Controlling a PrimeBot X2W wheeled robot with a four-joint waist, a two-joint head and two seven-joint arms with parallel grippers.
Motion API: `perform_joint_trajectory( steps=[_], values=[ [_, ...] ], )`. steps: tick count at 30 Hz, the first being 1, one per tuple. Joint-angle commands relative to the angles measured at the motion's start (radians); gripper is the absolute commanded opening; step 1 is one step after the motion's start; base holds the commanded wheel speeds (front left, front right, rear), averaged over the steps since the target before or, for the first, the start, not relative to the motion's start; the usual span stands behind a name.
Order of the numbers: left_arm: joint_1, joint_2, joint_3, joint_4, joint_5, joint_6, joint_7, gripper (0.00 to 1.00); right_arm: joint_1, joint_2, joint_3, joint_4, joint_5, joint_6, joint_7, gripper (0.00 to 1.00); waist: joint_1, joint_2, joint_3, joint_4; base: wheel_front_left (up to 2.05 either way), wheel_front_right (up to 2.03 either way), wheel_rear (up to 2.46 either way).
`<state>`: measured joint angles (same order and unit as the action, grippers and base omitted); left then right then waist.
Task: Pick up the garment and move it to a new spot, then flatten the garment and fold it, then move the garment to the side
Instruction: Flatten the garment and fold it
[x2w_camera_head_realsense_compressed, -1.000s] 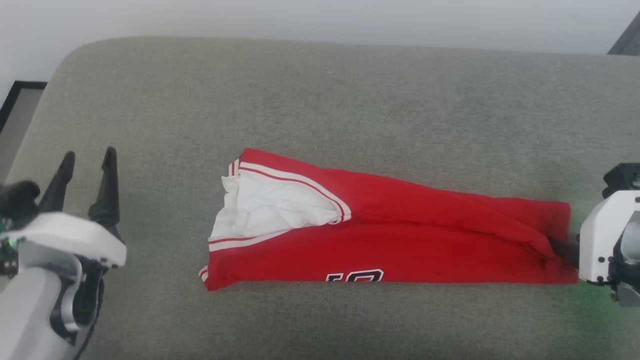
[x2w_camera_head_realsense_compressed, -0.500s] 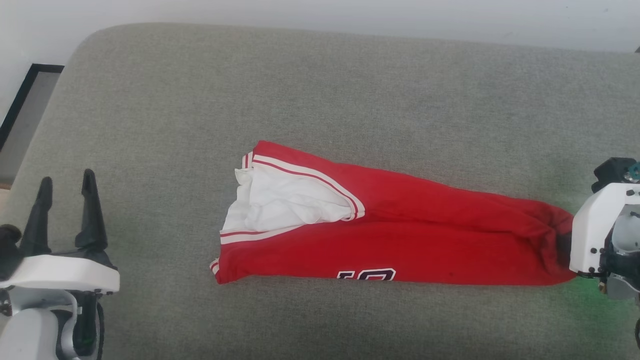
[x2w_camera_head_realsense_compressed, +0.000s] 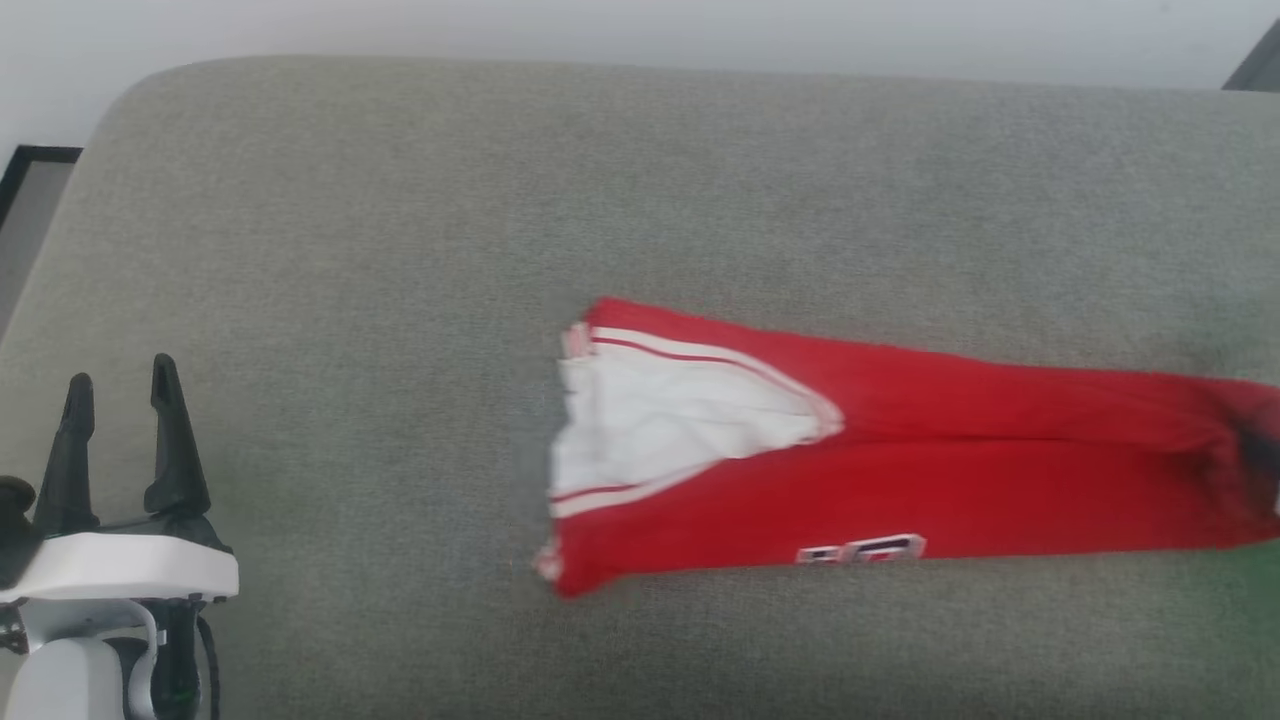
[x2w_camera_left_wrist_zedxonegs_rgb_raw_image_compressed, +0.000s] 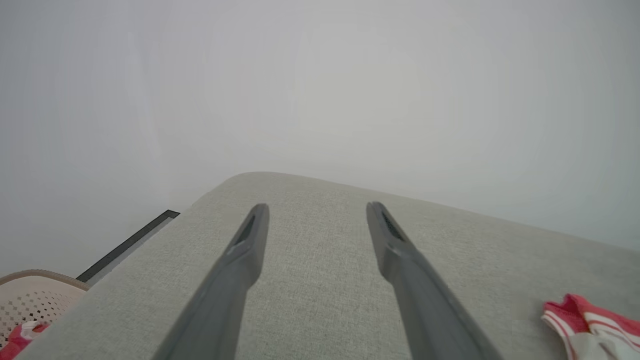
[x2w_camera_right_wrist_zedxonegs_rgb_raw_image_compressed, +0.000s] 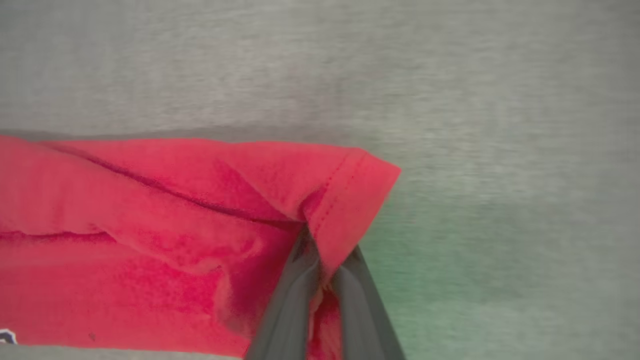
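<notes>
At the near left edge, the left gripper hovers with its fingers spread wide, holding nothing. Further right, the right gripper is pinched tight on the hem corner of the garment, which lies as a long narrow band across the grey cushion. It looks like light, limp cloth (likely to sag and trail). A second hold near the white sleeve would probably steady it.

text: none readable | garment chest print: blurred, partly hidden
</notes>
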<state>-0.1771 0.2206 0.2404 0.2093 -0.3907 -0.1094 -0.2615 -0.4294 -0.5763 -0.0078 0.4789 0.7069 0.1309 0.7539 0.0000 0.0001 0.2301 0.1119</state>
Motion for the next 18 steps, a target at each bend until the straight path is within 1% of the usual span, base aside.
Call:
perform_joint_trajectory(
  steps=[1,7,11,14,18],
  values=[
    [-0.009,-0.010,0.010,-0.001,0.015,-0.009,-0.004,1.00,-0.013,-0.028,-0.026,0.021,-0.024,0.000,-0.024,0.00,0.0000,-0.0001,0.004,-0.010,0.00,0.00,0.00],
    [-0.023,-0.025,0.024,0.004,0.039,-0.018,-0.004,1.00,-0.032,-0.062,-0.067,0.078,-0.070,0.000,-0.043,0.00,0.0000,-0.0001,0.005,-0.027,0.00,0.00,0.00],
    [-0.023,-0.028,0.033,-0.001,0.053,-0.020,-0.004,1.00,-0.049,-0.062,-0.066,0.086,-0.085,0.000,-0.037,0.00,0.0000,-0.0001,0.002,-0.041,0.00,0.00,0.00],
    [-0.020,-0.029,0.032,-0.007,0.055,-0.021,-0.004,1.00,-0.050,-0.051,-0.045,0.051,-0.066,0.000,-0.028,0.00,0.0000,-0.0001,-0.003,-0.050,0.00,0.00,0.00],
    [-0.007,-0.027,0.023,-0.009,0.048,-0.022,-0.004,1.00,-0.037,-0.011,-0.020,-0.059,0.001,0.000,-0.001,0.00,0.0000,-0.0001,-0.014,-0.058,0.00,0.00,0.00]
  ],
)
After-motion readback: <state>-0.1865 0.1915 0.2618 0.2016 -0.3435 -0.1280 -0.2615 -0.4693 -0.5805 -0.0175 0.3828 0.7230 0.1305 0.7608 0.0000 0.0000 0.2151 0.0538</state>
